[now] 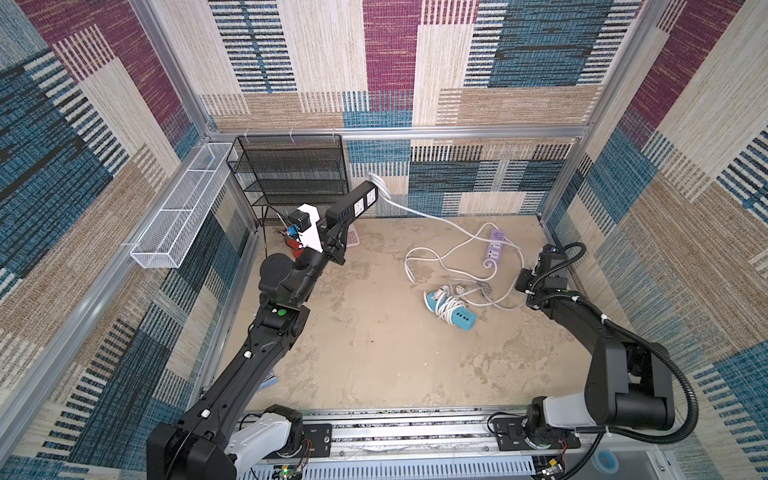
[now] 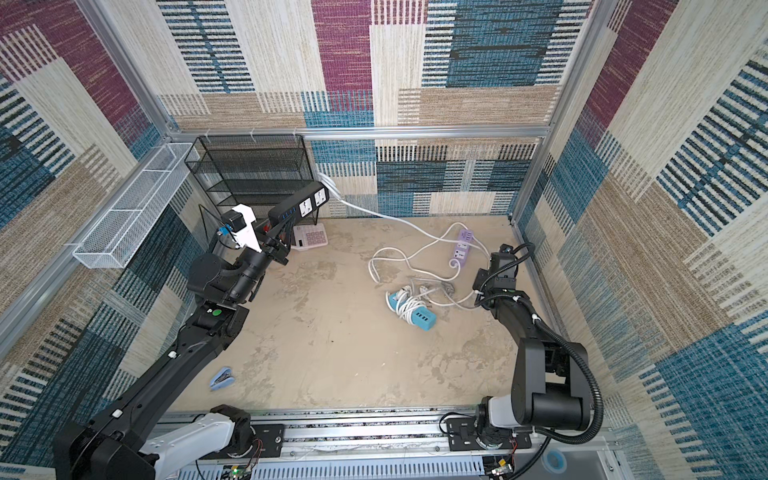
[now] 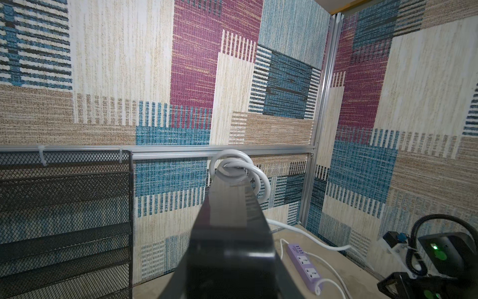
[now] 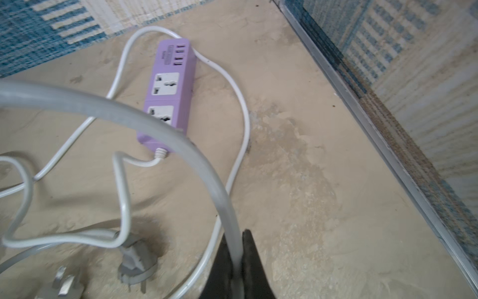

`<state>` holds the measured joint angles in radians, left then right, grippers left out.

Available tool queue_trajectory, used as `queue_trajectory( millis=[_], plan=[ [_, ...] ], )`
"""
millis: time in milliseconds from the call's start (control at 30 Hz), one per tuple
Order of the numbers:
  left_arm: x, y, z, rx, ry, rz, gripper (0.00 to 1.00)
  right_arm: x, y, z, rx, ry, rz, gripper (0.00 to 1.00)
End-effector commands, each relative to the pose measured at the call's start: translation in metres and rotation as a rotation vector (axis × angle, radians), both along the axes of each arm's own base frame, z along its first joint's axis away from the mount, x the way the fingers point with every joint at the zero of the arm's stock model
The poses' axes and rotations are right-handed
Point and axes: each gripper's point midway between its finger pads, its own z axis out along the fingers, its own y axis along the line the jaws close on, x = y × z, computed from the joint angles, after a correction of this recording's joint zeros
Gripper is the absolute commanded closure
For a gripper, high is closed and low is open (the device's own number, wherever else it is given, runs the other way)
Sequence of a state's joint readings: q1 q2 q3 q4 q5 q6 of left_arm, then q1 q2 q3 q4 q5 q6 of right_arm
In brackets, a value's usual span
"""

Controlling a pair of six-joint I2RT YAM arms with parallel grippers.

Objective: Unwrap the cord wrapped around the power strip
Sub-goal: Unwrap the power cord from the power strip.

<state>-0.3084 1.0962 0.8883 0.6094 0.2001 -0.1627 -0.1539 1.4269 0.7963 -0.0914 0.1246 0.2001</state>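
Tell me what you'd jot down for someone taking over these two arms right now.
Left gripper: shut on the black power strip, held raised by the black mesh rack.
Right gripper: shut on the white cord, apparently that strip's, low over the table at the right.
Done: most of the cord is off the black strip; the purple power strip lies unwrapped on the table.
To do: a few loose coils hang at the black strip's far end; the blue power strip on the table is still wrapped.
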Motion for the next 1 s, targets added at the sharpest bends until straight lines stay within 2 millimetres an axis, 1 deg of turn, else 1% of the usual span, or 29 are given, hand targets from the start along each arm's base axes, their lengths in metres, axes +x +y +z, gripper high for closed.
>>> queue_trajectory(
  millis=[0,100,200,233,267,333,367,433,467,533,633,667,700,733,767,833,900,967],
  plan=[
    [-0.009,0.001,0.028,-0.052,-0.096,-0.018,1.00,0.005,-0.011,-0.002,0.009,-0.028,-0.054,1.00],
    [-0.010,-0.003,0.028,-0.061,-0.093,-0.042,1.00,0.005,-0.003,-0.017,0.050,-0.010,-0.029,1.00],
    [-0.011,-0.007,0.027,-0.063,-0.093,-0.071,1.00,0.006,0.009,-0.019,0.084,-0.025,0.029,0.99],
    [-0.012,-0.009,0.027,-0.064,-0.093,-0.079,1.00,0.005,0.013,-0.017,0.093,-0.040,0.050,0.91],
    [-0.012,-0.010,0.028,-0.068,-0.094,-0.086,1.00,0.005,0.020,-0.012,0.101,-0.061,0.077,0.80],
    [-0.012,-0.012,0.027,-0.072,-0.093,-0.103,1.00,0.005,0.031,-0.003,0.106,-0.088,0.124,0.65],
    [-0.012,-0.013,0.028,-0.075,-0.093,-0.111,1.00,0.005,0.039,0.001,0.105,-0.098,0.153,0.52],
    [-0.012,-0.015,0.028,-0.078,-0.092,-0.123,1.00,0.005,0.050,0.012,0.089,-0.117,0.191,0.19],
    [-0.013,-0.016,0.028,-0.078,-0.093,-0.132,1.00,0.004,0.055,0.018,0.081,-0.133,0.209,0.01],
    [-0.013,-0.017,0.029,-0.082,-0.092,-0.140,1.00,0.004,0.064,0.035,0.069,-0.175,0.238,0.02],
    [-0.015,-0.019,0.030,-0.080,-0.093,-0.154,1.00,0.005,0.082,0.076,0.054,-0.278,0.314,0.02],
    [-0.016,-0.019,0.031,-0.082,-0.096,-0.160,1.00,0.005,0.091,0.093,0.053,-0.325,0.357,0.02],
    [-0.017,-0.020,0.032,-0.082,-0.098,-0.170,1.00,0.004,0.103,0.111,0.056,-0.378,0.414,0.02],
    [-0.019,-0.021,0.034,-0.080,-0.101,-0.180,1.00,0.003,0.116,0.124,0.065,-0.419,0.480,0.02],
    [-0.020,-0.022,0.035,-0.081,-0.101,-0.189,1.00,0.001,0.128,0.143,0.068,-0.474,0.541,0.02],
    [-0.023,-0.023,0.038,-0.090,-0.105,-0.204,1.00,-0.005,0.156,0.173,0.093,-0.572,0.696,0.02],
    [-0.026,-0.025,0.042,-0.094,-0.109,-0.224,1.00,-0.013,0.186,0.197,0.129,-0.660,0.875,0.02],
    [-0.029,-0.028,0.044,-0.096,-0.112,-0.249,1.00,-0.017,0.211,0.213,0.142,-0.716,1.011,0.02]
  ],
)
